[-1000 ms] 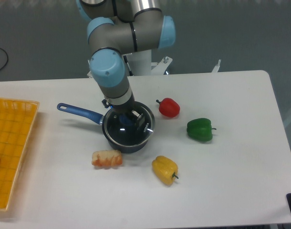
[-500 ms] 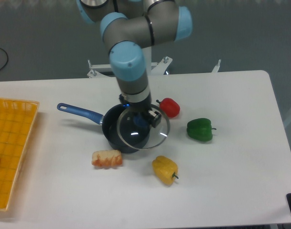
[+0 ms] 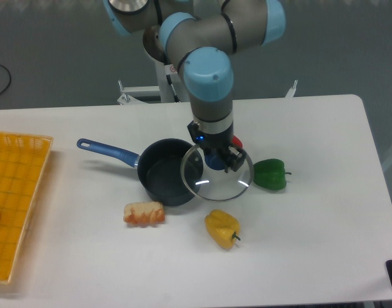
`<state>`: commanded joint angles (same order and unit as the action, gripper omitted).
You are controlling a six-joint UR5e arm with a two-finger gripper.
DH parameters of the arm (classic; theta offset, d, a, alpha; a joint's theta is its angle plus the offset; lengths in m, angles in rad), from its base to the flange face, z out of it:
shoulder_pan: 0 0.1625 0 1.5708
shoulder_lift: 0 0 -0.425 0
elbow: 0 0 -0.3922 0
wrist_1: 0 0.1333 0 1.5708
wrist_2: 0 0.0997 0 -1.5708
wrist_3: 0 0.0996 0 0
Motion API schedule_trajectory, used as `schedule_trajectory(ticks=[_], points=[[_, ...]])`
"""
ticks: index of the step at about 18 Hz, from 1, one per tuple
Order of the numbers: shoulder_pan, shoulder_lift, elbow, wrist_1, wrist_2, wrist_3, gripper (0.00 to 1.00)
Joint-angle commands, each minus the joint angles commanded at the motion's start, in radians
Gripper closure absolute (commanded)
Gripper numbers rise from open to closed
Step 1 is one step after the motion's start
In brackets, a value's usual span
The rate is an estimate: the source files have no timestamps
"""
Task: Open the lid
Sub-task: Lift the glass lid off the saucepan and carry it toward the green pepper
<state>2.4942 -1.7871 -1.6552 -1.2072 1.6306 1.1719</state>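
Lid (image 3: 216,181): glass disc with blue knob, held clear of the saucepan (image 3: 163,173), overlapping its right rim in view, between it and the green pepper (image 3: 270,174). Gripper (image 3: 216,157): fingers clamped on the lid's knob. Counter (image 3: 311,224) also carries a yellow pepper (image 3: 222,228), a bread roll (image 3: 144,213), an orange tray (image 3: 13,199); red pepper mostly hidden behind the gripper.

Grey tubular arm (image 3: 212,29) w/ light-blue joint caps, black wrist section, small blue light.

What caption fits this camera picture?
Gripper holds the glass lid lifted beside the open saucepan.
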Motion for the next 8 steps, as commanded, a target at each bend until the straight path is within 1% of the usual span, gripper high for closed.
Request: schedule_trajectory(ticks=[8], points=[[0.035, 0.005, -0.002, -0.002, 0.006, 0.045, 0.49]])
